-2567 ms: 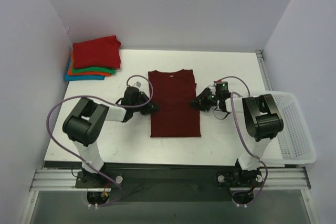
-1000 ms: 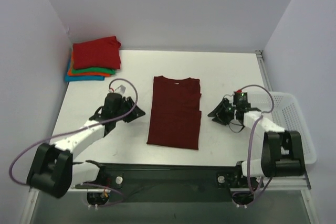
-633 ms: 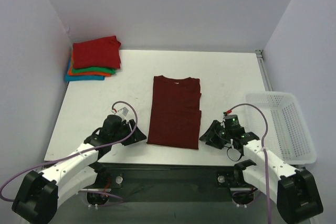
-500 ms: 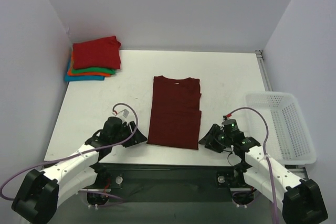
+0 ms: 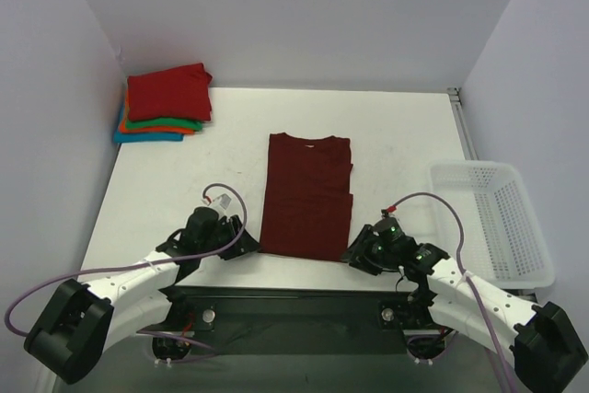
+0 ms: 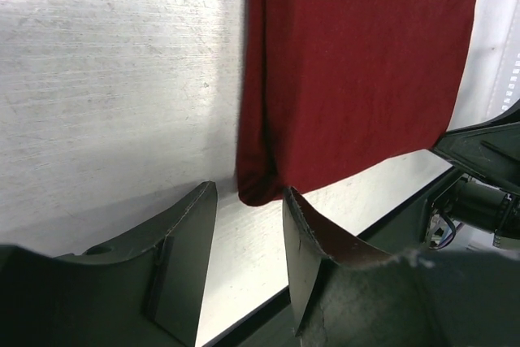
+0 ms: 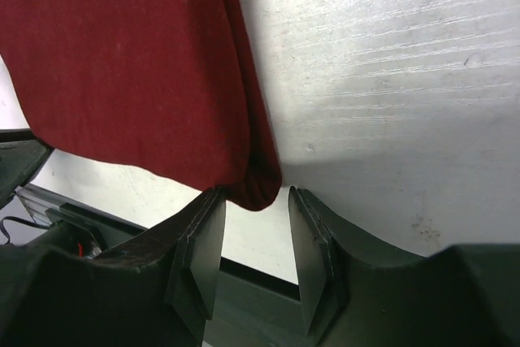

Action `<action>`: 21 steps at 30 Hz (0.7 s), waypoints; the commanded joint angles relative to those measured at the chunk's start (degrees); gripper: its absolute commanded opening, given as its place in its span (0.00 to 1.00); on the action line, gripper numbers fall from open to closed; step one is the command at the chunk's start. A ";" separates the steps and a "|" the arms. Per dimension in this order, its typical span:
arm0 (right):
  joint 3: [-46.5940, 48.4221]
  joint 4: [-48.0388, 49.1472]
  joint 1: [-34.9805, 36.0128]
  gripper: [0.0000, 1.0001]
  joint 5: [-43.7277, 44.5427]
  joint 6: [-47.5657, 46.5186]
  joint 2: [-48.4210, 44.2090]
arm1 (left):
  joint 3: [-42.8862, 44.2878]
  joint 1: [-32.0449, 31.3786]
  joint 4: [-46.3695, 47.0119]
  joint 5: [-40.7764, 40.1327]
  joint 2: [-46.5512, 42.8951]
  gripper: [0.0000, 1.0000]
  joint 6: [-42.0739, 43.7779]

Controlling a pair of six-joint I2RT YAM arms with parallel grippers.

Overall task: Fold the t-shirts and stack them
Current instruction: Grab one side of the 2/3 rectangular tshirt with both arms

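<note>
Stack (image 5: pixel 166 103): lying folded at the far left of the desk (image 5: pixel 414 135), well apart from both arms.
Left gripper (image 6: pixel 248 193): sitting low at the near left corner of the shirt (image 5: pixel 306 200), jaws standing part open, gripping nothing; the corner is lying at their mouth, unpinched.
Shirt: maroon, lying flat mid-desk, long axis running near to far, hem facing the arms.
Right gripper (image 7: pixel 250 193): mirroring at the near right corner, part open, empty, equally near.
Next, likely: both closing on the hem corners.
</note>
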 commanded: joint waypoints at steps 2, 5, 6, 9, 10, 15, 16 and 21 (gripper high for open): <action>-2.96 -4.15 1.00 0.38 4.72 2.28 1.31 | -0.52 -1.64 3.48 0.47 0.73 0.49 -1.09; -3.49 -3.01 1.09 0.37 4.72 2.63 1.57 | -0.96 -3.49 4.10 -0.67 0.20 0.50 -1.79; -3.49 -2.74 1.09 0.36 4.80 2.63 2.10 | -1.05 -3.84 4.45 -0.76 0.20 0.51 -1.97; -3.66 -1.51 1.09 0.34 4.81 2.63 3.24 | -1.05 -4.63 4.80 -1.38 0.90 0.52 -2.49; -3.75 -1.08 1.09 0.33 4.72 2.72 3.42 | -0.96 -4.72 4.89 -1.73 1.17 0.51 -2.49; -4.36 0.16 1.18 0.29 4.54 2.98 3.77 | -1.31 -5.43 4.80 -4.45 2.05 0.47 -3.37; -4.45 0.25 1.18 0.29 4.54 3.15 3.86 | -1.40 -5.51 4.98 -5.15 2.05 0.44 -3.72; -4.63 1.04 1.26 0.20 4.63 3.33 3.94 | -1.84 -6.48 8.58 -5.16 3.89 0.24 -4.51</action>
